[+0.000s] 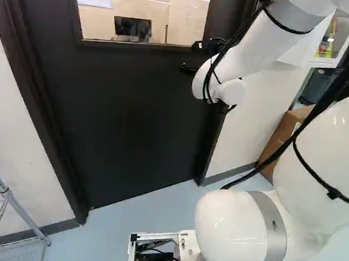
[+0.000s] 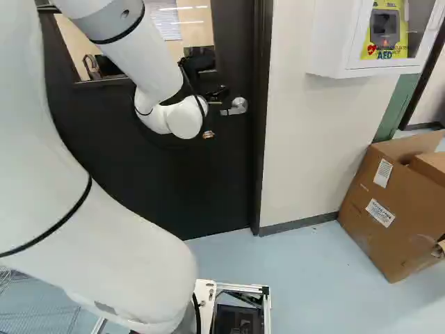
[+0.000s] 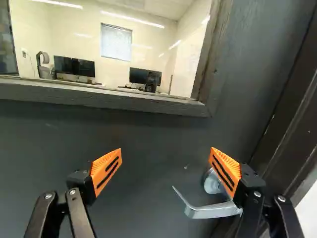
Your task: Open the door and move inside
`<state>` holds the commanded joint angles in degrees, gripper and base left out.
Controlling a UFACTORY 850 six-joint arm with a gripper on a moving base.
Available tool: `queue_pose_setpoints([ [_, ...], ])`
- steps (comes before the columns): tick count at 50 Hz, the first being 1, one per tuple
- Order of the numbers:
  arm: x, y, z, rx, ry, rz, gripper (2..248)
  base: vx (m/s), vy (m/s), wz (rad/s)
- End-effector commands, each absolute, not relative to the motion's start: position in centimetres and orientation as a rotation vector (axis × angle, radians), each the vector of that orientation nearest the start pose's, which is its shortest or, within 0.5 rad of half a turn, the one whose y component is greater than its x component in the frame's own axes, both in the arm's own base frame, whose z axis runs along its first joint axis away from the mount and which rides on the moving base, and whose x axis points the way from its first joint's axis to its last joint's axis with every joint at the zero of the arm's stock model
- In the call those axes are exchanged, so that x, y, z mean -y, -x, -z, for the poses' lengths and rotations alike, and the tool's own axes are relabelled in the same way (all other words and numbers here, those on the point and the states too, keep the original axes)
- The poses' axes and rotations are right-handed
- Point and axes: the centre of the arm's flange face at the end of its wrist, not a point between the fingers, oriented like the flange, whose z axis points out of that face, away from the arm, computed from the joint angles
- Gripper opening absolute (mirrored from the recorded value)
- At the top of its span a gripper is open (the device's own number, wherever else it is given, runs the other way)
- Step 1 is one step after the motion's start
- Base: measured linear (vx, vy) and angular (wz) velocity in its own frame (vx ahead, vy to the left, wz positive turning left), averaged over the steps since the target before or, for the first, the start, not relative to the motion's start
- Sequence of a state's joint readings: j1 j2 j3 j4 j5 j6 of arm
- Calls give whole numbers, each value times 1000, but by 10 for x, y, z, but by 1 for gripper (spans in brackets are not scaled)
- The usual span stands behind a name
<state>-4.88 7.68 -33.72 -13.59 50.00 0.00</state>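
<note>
The gripper (image 3: 166,149) is standing wide open before the shut door (image 1: 133,114), the handle (image 3: 210,211) is sitting partly behind one finger, and reaching it well is likely requiring centring over its free arm before closing and turning gently.

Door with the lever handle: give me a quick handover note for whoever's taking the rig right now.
Gripper: open, holding nothing, fingers wide apart.
Lever handle: on the door, partly behind one finger, its free end pointing into the gap between the fingers; not gripped.
Door: shut in its frame.
Done: gripper is up by the handle.
Left: work the handle, open the door, move inside.
</note>
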Motion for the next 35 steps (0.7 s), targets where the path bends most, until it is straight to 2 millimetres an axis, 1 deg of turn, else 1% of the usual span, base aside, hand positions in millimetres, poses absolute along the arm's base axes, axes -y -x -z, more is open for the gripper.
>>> queue_pose_setpoints([
  [11, 24, -440, -528, 289, 2235, 2254, 247, 0, 0, 0],
  [35, 24, -450, -504, 285, 2288, 2188, 247, 0, 0, 0],
])
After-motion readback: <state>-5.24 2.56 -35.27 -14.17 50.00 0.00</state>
